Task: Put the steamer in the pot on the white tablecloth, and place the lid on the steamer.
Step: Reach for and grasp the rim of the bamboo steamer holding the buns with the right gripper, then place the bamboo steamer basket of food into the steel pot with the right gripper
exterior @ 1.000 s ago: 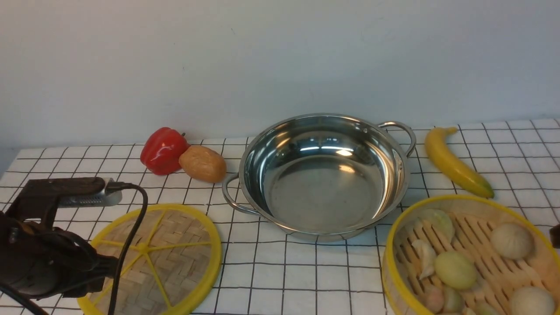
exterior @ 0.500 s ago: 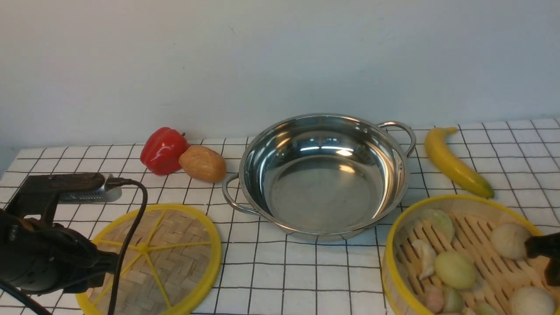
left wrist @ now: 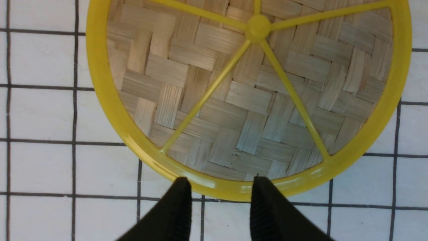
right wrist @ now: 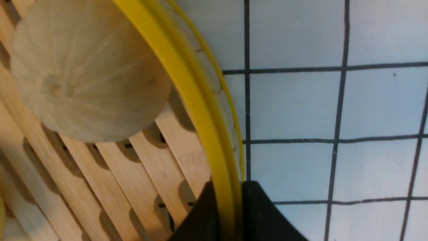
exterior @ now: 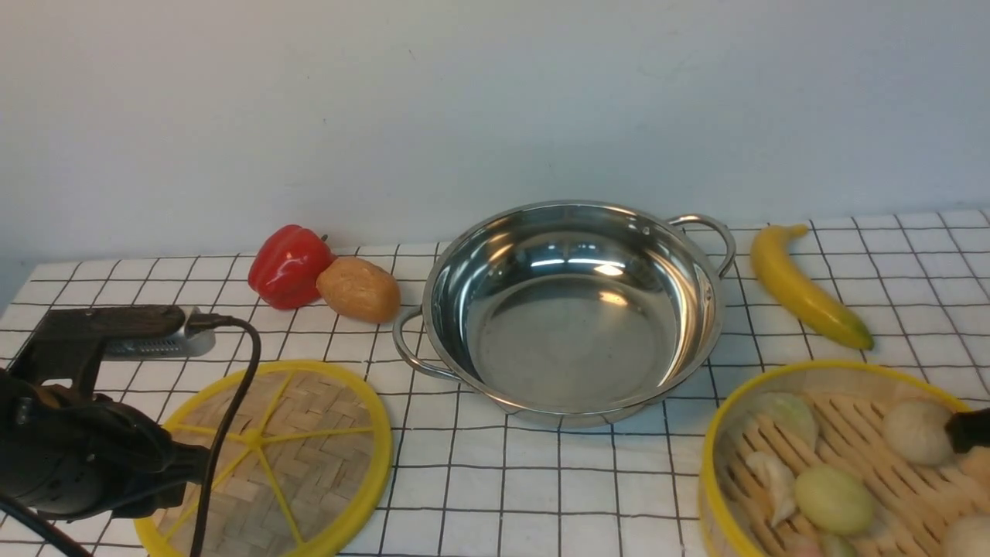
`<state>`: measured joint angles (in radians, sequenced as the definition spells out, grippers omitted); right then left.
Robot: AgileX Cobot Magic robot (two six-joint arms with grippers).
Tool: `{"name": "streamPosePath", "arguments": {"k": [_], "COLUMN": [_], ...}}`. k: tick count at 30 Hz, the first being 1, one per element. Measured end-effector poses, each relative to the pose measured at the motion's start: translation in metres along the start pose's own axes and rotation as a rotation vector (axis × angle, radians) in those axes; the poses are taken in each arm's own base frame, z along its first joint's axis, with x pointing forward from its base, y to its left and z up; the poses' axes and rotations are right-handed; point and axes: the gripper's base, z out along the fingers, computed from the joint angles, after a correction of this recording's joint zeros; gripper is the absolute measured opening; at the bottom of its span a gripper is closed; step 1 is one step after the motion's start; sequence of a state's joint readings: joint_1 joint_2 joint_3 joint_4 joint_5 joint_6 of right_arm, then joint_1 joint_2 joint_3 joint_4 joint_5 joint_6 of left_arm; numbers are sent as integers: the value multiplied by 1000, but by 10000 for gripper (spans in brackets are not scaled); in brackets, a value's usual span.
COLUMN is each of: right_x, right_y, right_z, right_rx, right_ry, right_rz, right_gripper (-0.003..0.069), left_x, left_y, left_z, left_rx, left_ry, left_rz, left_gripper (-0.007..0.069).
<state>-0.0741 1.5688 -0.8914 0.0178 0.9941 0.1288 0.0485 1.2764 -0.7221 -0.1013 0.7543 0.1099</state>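
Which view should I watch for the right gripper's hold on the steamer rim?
Right wrist view: both fingertips flank the steamer rim. Front view shows one dark fingertip; left wrist view, neither.

Plain pale wall (exterior: 495, 100) behind, bluish toward R side; tabletop w/ grid pattern up against it; light glints overhead-style, soft.
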Motion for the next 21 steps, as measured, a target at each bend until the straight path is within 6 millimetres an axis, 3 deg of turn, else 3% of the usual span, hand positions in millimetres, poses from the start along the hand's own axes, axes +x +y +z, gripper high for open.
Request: {"name": "streamPosePath", "arguments": {"k": [14,18,21], "right_x": [-32,-49,-61], "right_y": [2,11,23], "right_z": [-84,-116,-129], "right_rx": [3,-81,-145], "right_ry": [-114,-224,-262], "right_rz": [-26,-21,-32], "right_gripper": [85,85,85], "left_x": [0,0,0], "left_y": [0,0,0], "left_z": [0,0,0], "left_rx": [0,0,0], "left_ry": [0,0,0], "left_rz": [7,8,9], "left_gripper": [243,243,243]}}
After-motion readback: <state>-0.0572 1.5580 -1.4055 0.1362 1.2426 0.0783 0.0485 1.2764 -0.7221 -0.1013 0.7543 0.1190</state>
